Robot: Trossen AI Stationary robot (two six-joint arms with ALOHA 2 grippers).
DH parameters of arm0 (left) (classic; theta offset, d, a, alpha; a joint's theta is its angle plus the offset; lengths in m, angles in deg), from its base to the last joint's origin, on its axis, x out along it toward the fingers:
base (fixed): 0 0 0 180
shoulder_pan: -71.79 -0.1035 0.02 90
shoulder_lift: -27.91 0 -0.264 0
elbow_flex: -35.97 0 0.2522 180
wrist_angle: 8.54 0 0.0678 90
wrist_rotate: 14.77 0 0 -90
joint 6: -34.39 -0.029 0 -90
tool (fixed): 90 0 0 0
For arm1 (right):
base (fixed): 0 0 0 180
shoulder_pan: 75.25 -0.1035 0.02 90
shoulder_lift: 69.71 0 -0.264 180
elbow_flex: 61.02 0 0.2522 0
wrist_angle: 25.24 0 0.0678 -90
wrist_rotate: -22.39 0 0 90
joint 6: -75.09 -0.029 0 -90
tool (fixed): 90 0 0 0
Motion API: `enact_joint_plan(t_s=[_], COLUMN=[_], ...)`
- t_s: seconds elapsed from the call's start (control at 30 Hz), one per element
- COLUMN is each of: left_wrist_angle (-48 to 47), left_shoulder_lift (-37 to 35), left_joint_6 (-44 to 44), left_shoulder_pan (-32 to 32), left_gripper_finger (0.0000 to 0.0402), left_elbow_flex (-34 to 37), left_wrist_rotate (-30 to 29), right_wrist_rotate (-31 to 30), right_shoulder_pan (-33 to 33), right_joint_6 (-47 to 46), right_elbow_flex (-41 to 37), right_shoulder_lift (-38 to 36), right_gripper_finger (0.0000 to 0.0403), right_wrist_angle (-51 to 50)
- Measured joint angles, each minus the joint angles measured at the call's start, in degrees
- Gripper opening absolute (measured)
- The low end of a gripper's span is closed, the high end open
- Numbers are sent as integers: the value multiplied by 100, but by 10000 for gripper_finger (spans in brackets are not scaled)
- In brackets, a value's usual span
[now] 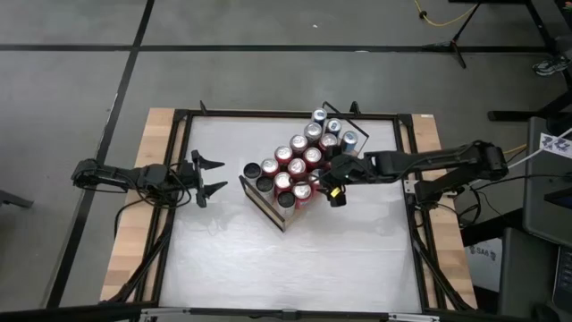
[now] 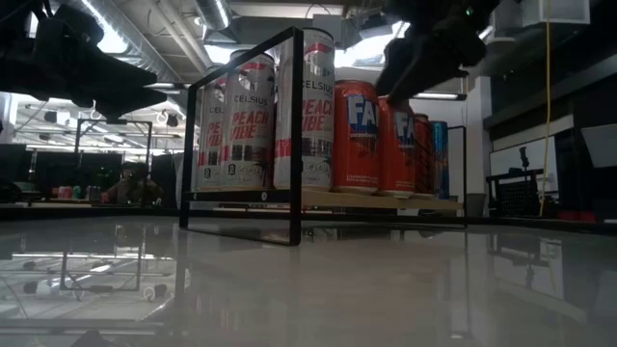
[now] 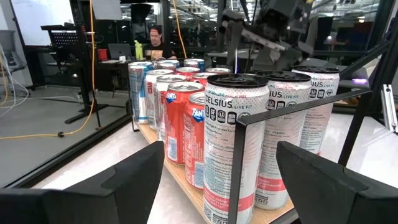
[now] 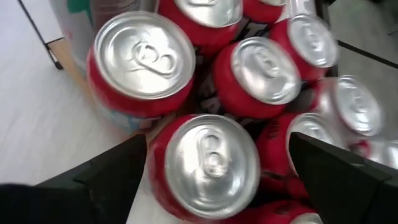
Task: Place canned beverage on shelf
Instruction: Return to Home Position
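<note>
Cans [image 1: 304,154] crowd the shelf [image 1: 268,209] at the desk [image 1: 286,268] centre, job seemingly done, right hand [image 1: 332,190] released above them, left hand [image 1: 213,175] released near the left edge

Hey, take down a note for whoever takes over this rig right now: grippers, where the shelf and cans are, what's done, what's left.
Left gripper: open, empty, over the white tabletop left of the shelf.
Right gripper: open, empty, hovering just above can tops on the shelf's side facing the right arm.
Light-wood shelf board with black wire rails: diagonal, mid-table, packed with upright aluminium drink cans.
Done: no loose can shows on the table.
Left: probably just lifting the right arm clear without bumping cans, then parking it.
</note>
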Motion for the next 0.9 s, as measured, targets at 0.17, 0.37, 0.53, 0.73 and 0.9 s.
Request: enact_joint_plan(t_s=[0.17,0.37,0.53,0.73,0.9], left_wrist_angle=[-1,-1,0,0,-1], left_shoulder_lift=[1,1,1,1,1], left_joint_6=[-2,0,0,-2,-1], left_shoulder_pan=[0,2,0,1,1], left_gripper_finger=[305,305,305,305,305], left_elbow_flex=[0,0,0,0,0], left_wrist_rotate=[0,0,0,0,-2], right_wrist_rotate=[-234,-424,-723,-762,-724], right_shoulder_pan=[0,0,-2,0,-2], right_joint_6=[0,37,30,-26,-130], right_elbow_flex=[662,1861,2548,2553,2540], right_shoulder_lift=[0,0,-119,-764,-1219], right_gripper_finger=[372,353,342,338,337], right_wrist_angle=[-882,-2395,-3050,-2835,-2936])
